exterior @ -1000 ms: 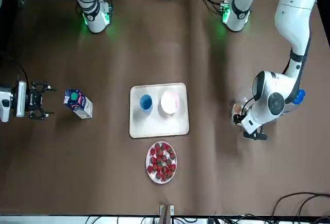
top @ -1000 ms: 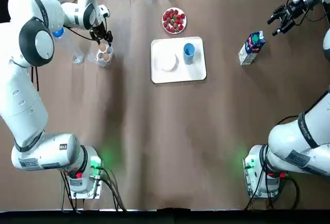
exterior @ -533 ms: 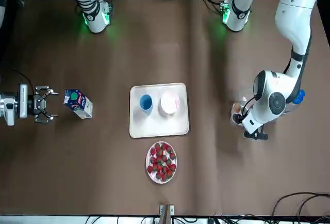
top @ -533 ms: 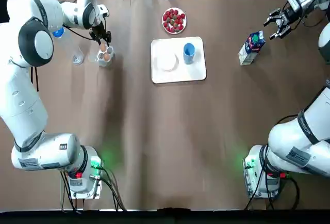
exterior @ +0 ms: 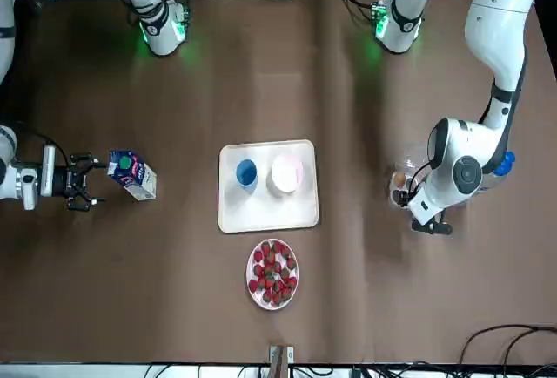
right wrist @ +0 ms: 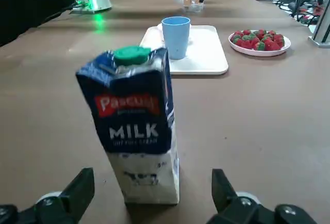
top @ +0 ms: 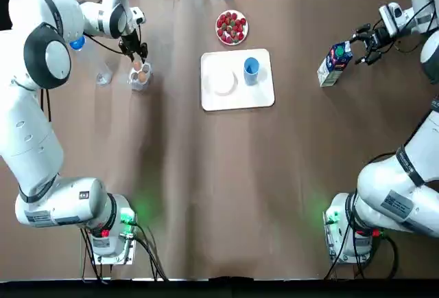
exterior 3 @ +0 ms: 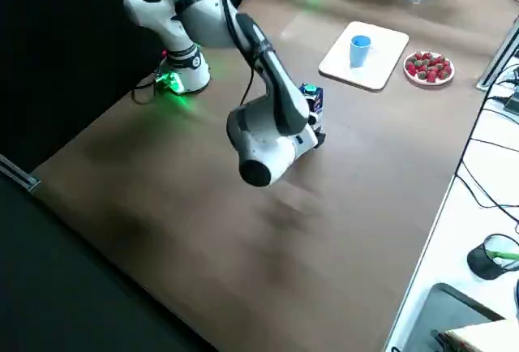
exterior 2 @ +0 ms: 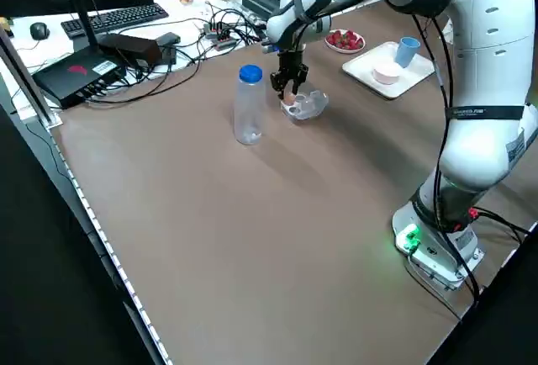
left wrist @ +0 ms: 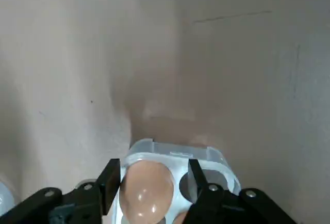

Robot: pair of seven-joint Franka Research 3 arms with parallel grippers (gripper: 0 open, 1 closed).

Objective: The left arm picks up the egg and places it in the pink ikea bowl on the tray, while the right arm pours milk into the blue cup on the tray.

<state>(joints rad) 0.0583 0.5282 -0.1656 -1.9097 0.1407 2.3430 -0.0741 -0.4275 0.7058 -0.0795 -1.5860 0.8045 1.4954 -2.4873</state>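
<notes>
A brown egg (left wrist: pixel 147 185) sits in a clear egg holder (top: pixel 139 77) at the table's far left. My left gripper (top: pixel 139 60) hangs right over it, open, with its fingers (left wrist: pixel 111 175) on either side of the egg. The blue and white milk carton (top: pixel 335 63) stands upright at the far right. Just beyond its outer side my right gripper (top: pixel 362 39) is open, level with the carton (right wrist: pixel 136 126) and apart from it. The white tray (top: pixel 236 99) holds the blue cup (top: pixel 251 68) and the pale pink bowl (exterior: pixel 286 173).
A plate of strawberries (top: pixel 232 27) lies behind the tray. A clear bottle with a blue cap (top: pixel 89 58) stands to the left of the egg holder. Cables run along the table's far edge.
My right gripper has swung in from the far right corner and come down next to the milk carton. My left gripper has stayed at the egg holder, shifting only slightly.
</notes>
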